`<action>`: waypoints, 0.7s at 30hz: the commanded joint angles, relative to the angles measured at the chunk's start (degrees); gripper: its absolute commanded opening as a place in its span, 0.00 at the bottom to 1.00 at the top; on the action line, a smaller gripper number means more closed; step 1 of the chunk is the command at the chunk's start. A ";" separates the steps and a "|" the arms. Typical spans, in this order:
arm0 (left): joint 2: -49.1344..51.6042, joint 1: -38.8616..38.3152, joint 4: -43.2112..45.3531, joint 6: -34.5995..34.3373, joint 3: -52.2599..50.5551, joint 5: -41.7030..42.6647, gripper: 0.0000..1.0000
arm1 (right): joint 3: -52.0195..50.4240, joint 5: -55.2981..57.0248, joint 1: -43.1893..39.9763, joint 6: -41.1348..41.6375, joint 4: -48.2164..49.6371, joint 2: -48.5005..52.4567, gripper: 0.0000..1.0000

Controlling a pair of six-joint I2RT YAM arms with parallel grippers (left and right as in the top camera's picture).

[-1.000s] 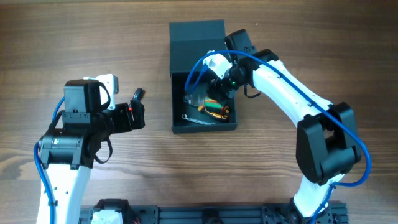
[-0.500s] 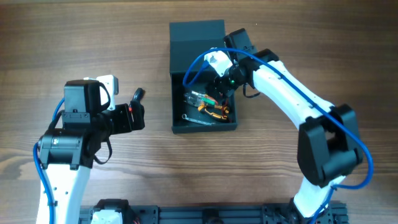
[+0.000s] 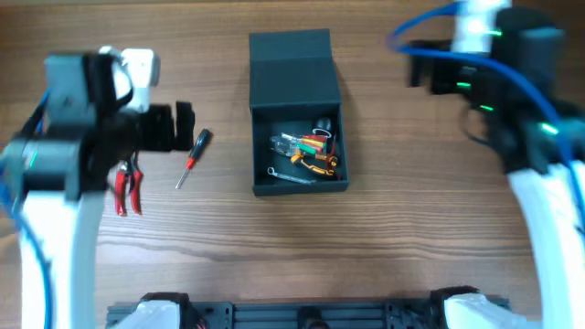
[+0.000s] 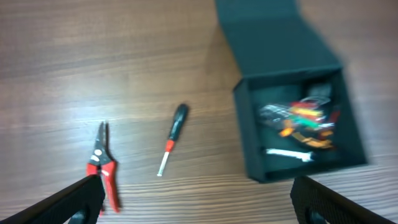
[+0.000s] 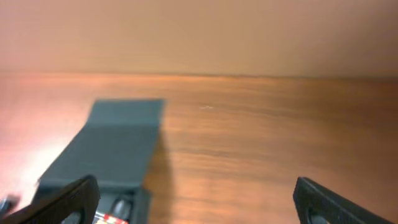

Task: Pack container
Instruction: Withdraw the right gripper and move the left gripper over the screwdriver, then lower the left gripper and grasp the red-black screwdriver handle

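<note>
- The dark teal-grey matte rectangular container (image 3: 291, 59) stands on the brown wood-grain worktop (image 3: 411, 228), at the middle of the far half in the overhead view, between the two arms.
- Its hinged flap lid is folded back flat on the far side, so the box is open from above.
- Inside lies a jumble of small tools: orange-handled pliers (image 3: 316, 164), a slim silver wrench (image 3: 287, 175) along the near wall, and some clear and dark items too tangled to tell apart.
- To the left of the container, apart from it, a small screwdriver with a black handle and red collar (image 3: 193, 157) lies slanted on the bare wood.
- Further left lie red-handled pliers (image 3: 128, 187), partly beneath the left arm in the overhead view.
- The left fingers (image 4: 74, 200) are spread wide and hold nothing; they hang above the worktop, with the screwdriver (image 4: 172, 138), the red pliers (image 4: 104, 168) and the container (image 4: 273, 37) all in the left wrist view.
- The right fingers (image 5: 68, 200) are likewise spread wide with nothing between them, raised high to the right of the container (image 5: 118, 143), which shows at the lower left of the right wrist view.
- Both arms are blurred in the overhead view.
</note>
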 commanded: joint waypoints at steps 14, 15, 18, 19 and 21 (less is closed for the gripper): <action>35.12 0.24 5.92 14.73 -2.56 -4.13 1.00 | -3.63 2.25 -17.40 12.74 -13.05 6.14 1.00; 36.20 0.22 6.29 15.23 -2.56 -4.15 1.00 | -3.63 2.25 -17.38 12.76 -13.25 6.78 1.00; 38.21 0.24 7.10 16.24 -2.56 -4.20 1.00 | -3.65 2.25 -17.38 12.76 -13.57 7.89 1.00; 38.66 0.26 7.21 16.83 -2.56 -4.24 1.00 | -3.65 2.25 -17.38 12.74 -13.57 8.15 1.00; 39.56 0.35 7.89 17.92 -2.62 -4.39 1.00 | -3.65 2.27 -17.38 12.74 -13.55 8.31 1.00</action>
